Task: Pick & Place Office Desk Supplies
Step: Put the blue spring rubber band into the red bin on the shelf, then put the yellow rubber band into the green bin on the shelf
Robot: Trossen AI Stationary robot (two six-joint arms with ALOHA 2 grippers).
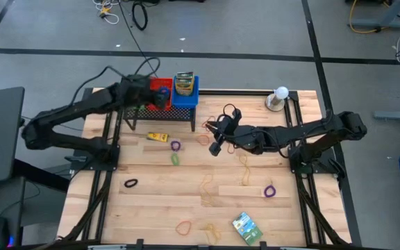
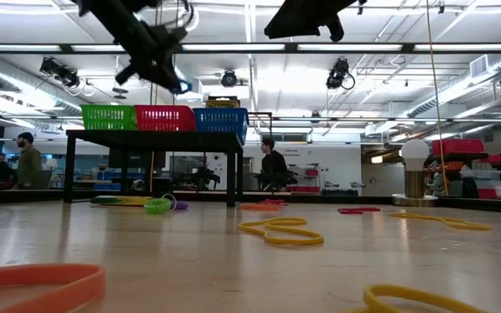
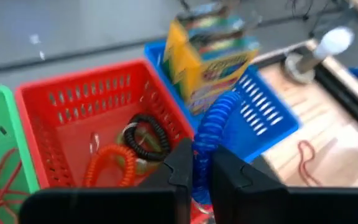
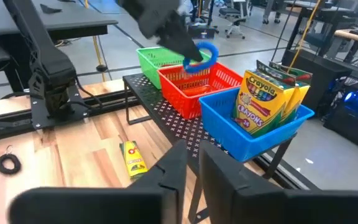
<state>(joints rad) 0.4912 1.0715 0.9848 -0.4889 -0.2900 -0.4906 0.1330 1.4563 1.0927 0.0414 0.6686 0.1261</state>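
Over the red basket (image 3: 73,118) on the rack at the bench's far edge, your left gripper (image 3: 194,177) has its fingers pinched on a blue coiled band (image 3: 213,140), which hangs above the rim where the red basket and the blue basket (image 4: 253,140) meet. Release from here and the band could bounce off that shared rim, fall into the wrong basket, or spring away as the coil relaxes; whether red or blue is the intended bin, you cannot tell. Black and orange coils already lie in the red basket, and the green basket (image 4: 157,59) stands just beyond it. Moving right, the crayon boxes stand upright in the blue basket, tall enough to snag on a sideways sweep. Below the rack, a small yellow box (image 1: 157,137) and purple and green bands rest on the bench (image 1: 186,198). Your right gripper (image 4: 188,168) hovers mid-bench near the rack, its fingers nearly together and holding nothing. Further right, more bands, a green packet (image 1: 246,226) and the white light bulb wait, well apart.
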